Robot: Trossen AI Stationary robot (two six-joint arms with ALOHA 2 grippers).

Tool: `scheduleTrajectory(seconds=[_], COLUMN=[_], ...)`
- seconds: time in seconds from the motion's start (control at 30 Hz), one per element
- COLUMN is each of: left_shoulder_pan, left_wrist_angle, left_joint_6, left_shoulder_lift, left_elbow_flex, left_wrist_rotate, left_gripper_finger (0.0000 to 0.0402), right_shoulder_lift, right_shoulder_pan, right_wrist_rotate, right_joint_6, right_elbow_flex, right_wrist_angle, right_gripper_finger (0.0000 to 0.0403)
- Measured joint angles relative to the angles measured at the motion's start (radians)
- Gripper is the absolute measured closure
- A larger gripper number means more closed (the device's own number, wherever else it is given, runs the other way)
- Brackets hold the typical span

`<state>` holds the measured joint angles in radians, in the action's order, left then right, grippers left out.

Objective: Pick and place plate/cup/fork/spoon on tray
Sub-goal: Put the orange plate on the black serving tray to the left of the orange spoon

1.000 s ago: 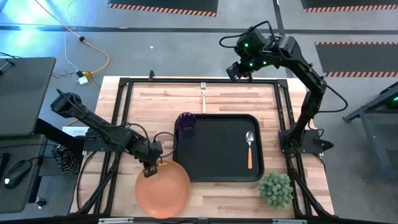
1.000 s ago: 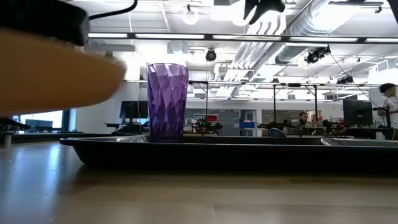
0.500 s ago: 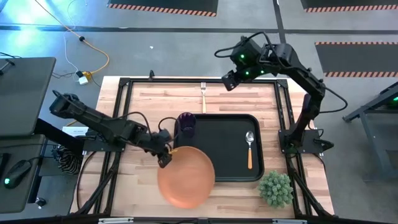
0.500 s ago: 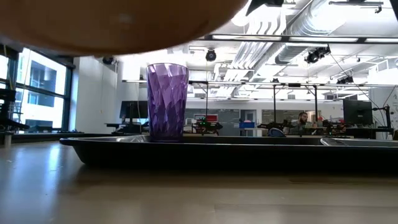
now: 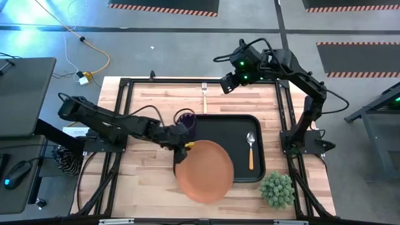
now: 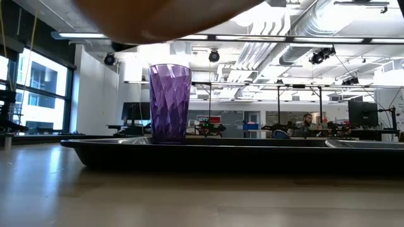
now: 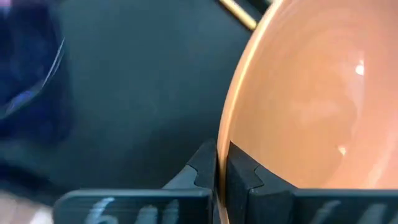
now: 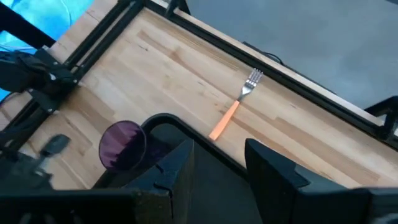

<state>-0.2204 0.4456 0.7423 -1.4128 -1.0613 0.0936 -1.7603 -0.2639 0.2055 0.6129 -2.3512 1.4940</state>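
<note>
The tray (image 5: 219, 150) is sitting on the counter (image 5: 150, 106), unmoved. The plate (image 5: 205, 170) is now hanging over the tray's near-left corner, having travelled rightward from over the counter. The left hand (image 5: 182, 149) is clenching the plate's rim. The right hand (image 5: 226, 83), fingers parted, is drifting left toward the fork (image 5: 204, 95). Cup (image 5: 185, 123) and spoon (image 5: 250, 150) are remaining in the tray.
</note>
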Motion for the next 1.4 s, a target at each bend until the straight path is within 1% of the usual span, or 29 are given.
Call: scheduleTrajectory(seconds=[0.33,0.63,0.83,0.93,1.1,1.13,1.23,1.4], left_shoulder_pan=[0.123,0.190,0.178,0.170,0.177,0.180,0.182,0.202], left_wrist_angle=[0.013,0.033,0.059,0.053,0.083,0.090,0.130,0.289], left_joint_6=[-0.098,-0.103,-0.089,-0.072,-0.104,-0.126,-0.271,-0.492], left_shoulder_lift=[-0.187,-0.319,-0.353,-0.348,-0.338,-0.338,-0.354,-0.404], left_elbow_flex=[-0.147,-0.277,-0.330,-0.340,-0.359,-0.367,-0.420,-0.552], left_wrist_rotate=[-0.006,-0.045,-0.052,-0.010,0.010,0.010,0.002,-0.008], left_gripper_finger=[0.0401,0.0401,0.0401,0.0401,0.0401,0.0401,0.0401,0.0401], right_shoulder_lift=[0.000,0.000,0.000,0.000,0.000,0.000,0.000,0.000], right_shoulder_pan=[-0.004,-0.011,-0.011,-0.011,-0.011,-0.011,-0.011,-0.011], right_wrist_rotate=[0.024,0.028,0.028,0.028,0.027,0.027,0.027,0.027], right_joint_6=[-0.035,-0.058,-0.072,-0.077,-0.089,-0.091,-0.095,-0.090], right_elbow_flex=[0.000,0.000,0.000,0.000,0.000,0.000,0.000,0.000], right_wrist_angle=[-0.009,-0.009,0.002,0.009,0.008,0.008,0.008,0.007], right_gripper_finger=[0.0268,0.0268,0.0268,0.0268,0.0268,0.0268,0.0268,0.0268])
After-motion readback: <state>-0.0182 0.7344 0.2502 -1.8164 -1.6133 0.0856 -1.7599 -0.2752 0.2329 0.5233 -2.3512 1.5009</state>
